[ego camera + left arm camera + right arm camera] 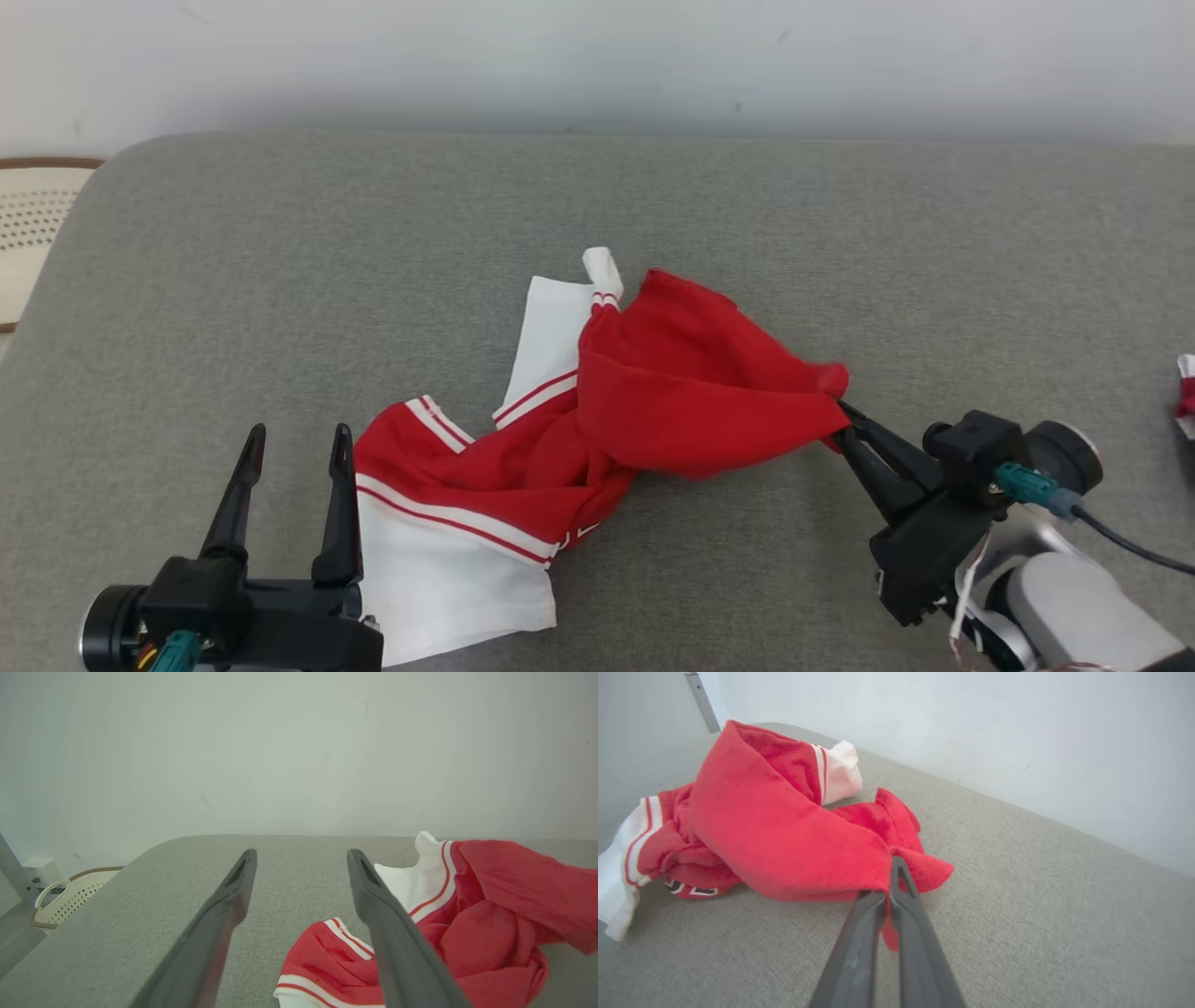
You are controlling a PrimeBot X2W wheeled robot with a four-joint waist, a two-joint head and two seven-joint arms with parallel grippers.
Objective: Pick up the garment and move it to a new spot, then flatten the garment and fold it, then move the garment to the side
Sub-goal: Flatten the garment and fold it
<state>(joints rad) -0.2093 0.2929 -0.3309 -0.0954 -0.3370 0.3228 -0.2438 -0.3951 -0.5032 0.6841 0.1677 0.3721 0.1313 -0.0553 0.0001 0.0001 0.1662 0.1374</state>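
lying crumpled on the middle of the grey bench (pixel 280 233), toward its near edge: a red-and-white garment (pixel 653 392). clenched on only a thin red corner at its right end with the right pincer (pixel 843 416). spread wide and gripping nothing with the left pincer (pixel 300 434), just beside the white hem at the near left.

likely to slip free on a lift, with so little cloth pinched and most of the weight trailing leftward. could drag and twist into a tighter rope rather than open out, given the wrap around the middle. may snag the white hem on the open left pincer if pulled across it. risks landing bunched again, making the flattening harder.

soft, thick knit, fleecy in the red part. smooth white panels edged with red-and-white stripes. dark lettering tucked underneath, unreadable. folded into a hood-like pouch on the right, fanned flat at the near left. bench covered in coarse woven grey, rounded at the far left corner.
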